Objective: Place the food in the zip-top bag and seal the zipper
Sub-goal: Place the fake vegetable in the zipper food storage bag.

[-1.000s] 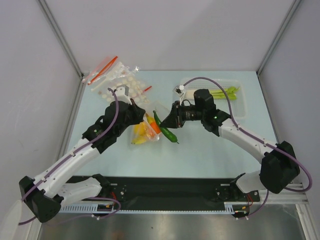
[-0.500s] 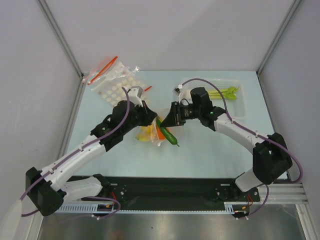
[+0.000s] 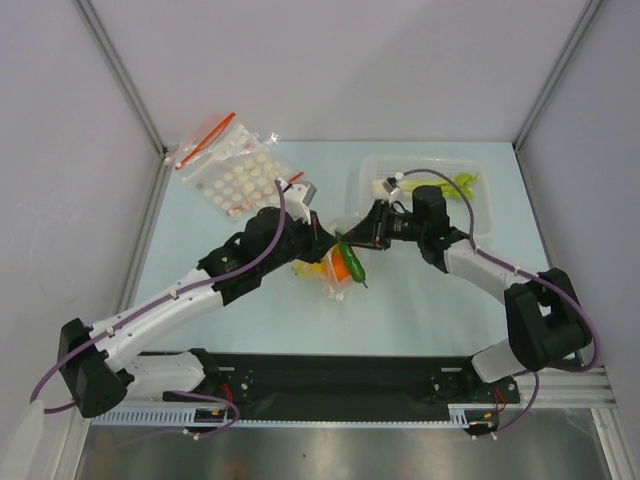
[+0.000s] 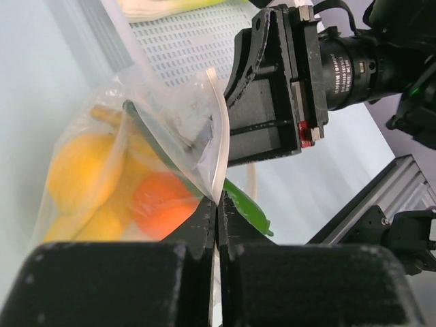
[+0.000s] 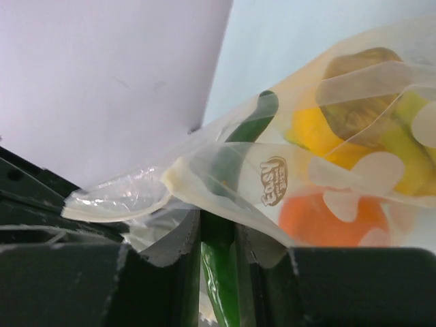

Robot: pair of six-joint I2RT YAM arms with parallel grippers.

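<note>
One green vegetable point(image 3: 355, 266) slanting far-left to near-right, clamped by right gripper point(image 5: 218, 235), left gripper point(image 4: 216, 216) pinching zipper point(image 4: 222, 139)

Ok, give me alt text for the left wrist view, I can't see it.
The left hand, shut, pinches the mouth edge of the zip-top bag, which holds yellow fruit and an orange. A dark green vegetable lies half in the mouth, its end sticking out beside the black right hand.

text log | small brown logo point(image 5: 274, 180) on the zip-top bag point(image 5: 354, 178) wall: I read "Easy", line under it too small for me | right arm's wrist barrel point(image 4: 354, 58), left wrist view: white print, can't read it | nothing else legible
</note>
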